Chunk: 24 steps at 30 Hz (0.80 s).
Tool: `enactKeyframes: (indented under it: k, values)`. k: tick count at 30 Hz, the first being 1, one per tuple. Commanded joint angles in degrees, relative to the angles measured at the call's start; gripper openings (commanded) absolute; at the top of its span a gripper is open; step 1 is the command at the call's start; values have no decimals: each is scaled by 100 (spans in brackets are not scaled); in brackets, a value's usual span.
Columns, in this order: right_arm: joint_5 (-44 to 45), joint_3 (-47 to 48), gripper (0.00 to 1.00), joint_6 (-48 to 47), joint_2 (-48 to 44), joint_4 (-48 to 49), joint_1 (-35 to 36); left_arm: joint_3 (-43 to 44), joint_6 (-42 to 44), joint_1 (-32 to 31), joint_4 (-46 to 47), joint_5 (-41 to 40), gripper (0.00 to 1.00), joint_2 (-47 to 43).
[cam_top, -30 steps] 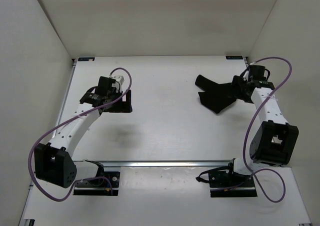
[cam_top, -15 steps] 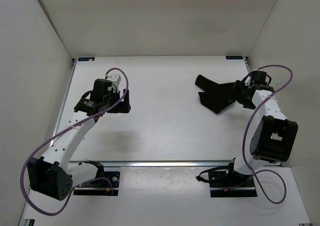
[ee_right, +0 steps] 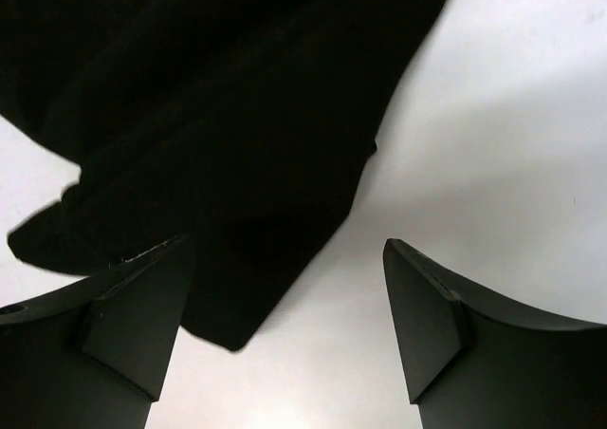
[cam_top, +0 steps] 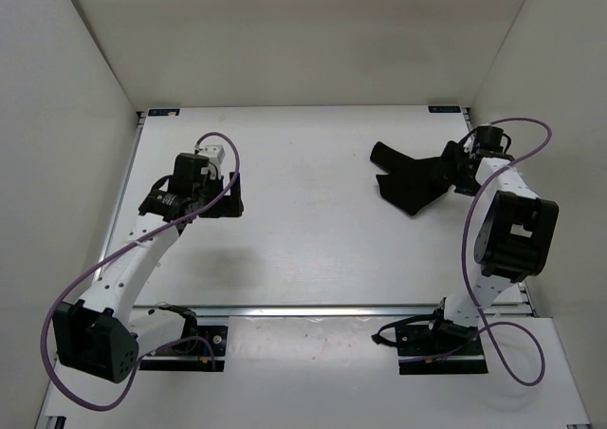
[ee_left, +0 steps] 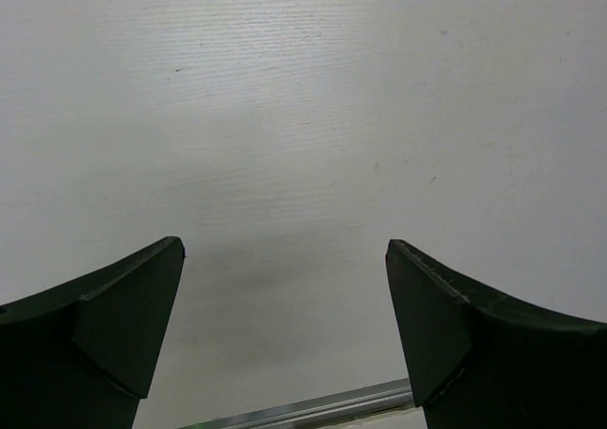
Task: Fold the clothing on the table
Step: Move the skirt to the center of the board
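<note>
The clothing (cam_top: 410, 184) is a crumpled black garment lying at the back right of the white table (cam_top: 313, 239). My right gripper (cam_top: 453, 171) hovers at the garment's right end, open, with nothing between its fingers. In the right wrist view the clothing (ee_right: 237, 97) fills the upper left, and its lower corner reaches in between the spread fingertips of the right gripper (ee_right: 286, 244). My left gripper (cam_top: 234, 194) is open over bare table at the left, far from the garment. The left wrist view shows the left gripper (ee_left: 285, 243) spread wide above bare tabletop.
A metal rail (cam_top: 313, 310) crosses the table's near side, also seen as the rail (ee_left: 313, 412) below the left fingers. White walls enclose the table on three sides. Black brackets (cam_top: 163, 113) mark the far corners. Purple cables loop from both arms.
The left arm's elbow has swung down and back while its gripper stayed nearly in place. The right arm's elbow has drawn toward the garment. The clothing has not moved.
</note>
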Motion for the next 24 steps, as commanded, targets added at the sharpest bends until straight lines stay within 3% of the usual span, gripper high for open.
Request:
enactKeyframes:
  k: [1,10,13,15,21,24]
  values:
    - [-82,241,77,345,167,461,2,-87,-34,65,109,71,98,-81]
    - [-215,811,75,697,993,647,63,-87,-113,83,302,274,99,270]
    - [-294,1197,44,679,1344,506,107,-35,-113,65,285,274,98,402]
    - [-276,1329,1,644,1468,400,203,-26,-122,65,329,291,99,429]
    - [-231,1646,0,337,1223,251,599,35,-17,126,311,362,99,491]
    - [-1362,1927,0,126,942,435,862,36,62,170,399,510,99,508]
